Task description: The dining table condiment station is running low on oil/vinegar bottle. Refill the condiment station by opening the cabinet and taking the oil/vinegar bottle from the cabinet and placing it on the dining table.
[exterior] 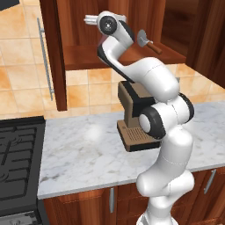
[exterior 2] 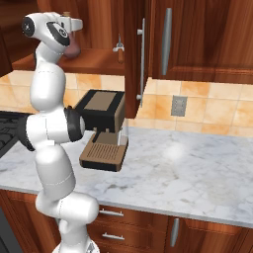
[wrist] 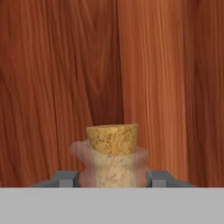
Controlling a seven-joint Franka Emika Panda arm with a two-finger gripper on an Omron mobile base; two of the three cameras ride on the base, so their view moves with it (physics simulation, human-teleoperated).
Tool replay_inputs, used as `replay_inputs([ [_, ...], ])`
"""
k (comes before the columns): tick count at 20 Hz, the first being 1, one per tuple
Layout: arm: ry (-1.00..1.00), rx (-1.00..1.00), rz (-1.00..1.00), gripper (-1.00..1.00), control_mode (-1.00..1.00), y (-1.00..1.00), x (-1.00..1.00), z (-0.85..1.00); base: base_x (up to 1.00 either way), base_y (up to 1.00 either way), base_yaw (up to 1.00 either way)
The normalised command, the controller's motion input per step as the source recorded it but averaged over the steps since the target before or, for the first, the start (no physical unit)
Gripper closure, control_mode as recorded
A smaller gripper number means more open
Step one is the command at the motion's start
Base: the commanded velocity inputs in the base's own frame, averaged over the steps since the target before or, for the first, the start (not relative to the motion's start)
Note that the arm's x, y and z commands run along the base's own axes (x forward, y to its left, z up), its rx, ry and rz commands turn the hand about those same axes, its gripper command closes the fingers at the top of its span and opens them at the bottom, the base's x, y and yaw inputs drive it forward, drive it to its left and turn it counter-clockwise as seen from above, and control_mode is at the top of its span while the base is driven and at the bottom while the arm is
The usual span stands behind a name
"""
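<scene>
Oil/vinegar bottle [wrist: 113, 162] sat on cabinet [exterior: 127, 55] shelf, neck between gripper [wrist: 113, 178] fingers, close beside it, contact unclear. Likely glass: light, slick, fragile. Grab neck under cork.

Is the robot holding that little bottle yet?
Cannot tell. The tool has a fingertip on each side of the oil/vinegar bottle just below its cork, but contact isn't visible.

Oil/vinegar bottle [wrist: 113, 162] seen from close in front, centred at the lower edge between the two grey fingertips [wrist: 66, 178] of the gripper [wrist: 113, 179]. A tan cork stopper [wrist: 113, 138] (speckled, slightly tapered) tops a pale, translucent neck. Each fingertip stands just beside the neck; contact cannot be judged. Behind, the cabinet's reddish-brown wood panel [wrist: 153, 65] with vertical grain
</scene>
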Motion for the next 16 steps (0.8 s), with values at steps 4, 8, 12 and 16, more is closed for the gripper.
replay_inputs([
  [4, 0.00, 0.00, 0.00, 1.00, -1.00, 0.00, 0.01, 0.00, 0.00, 0.00, 0.00],
  [8, -0.09, 0.00, 0.00, 1.00, -1.00, 0.00, -0.52, 0.00, 0.00, 0.00, 0.00],
  [12, -0.08, 0.00, 0.00, 1.00, -1.00, 0.03, -1.00, 0.22, 0.00, 0.00, 0.00],
  [16, 0.00, 0.00, 0.06, 1.00, -1.00, 0.07, -1.00, 0.02, 0.00, 0.00, 0.00],
])
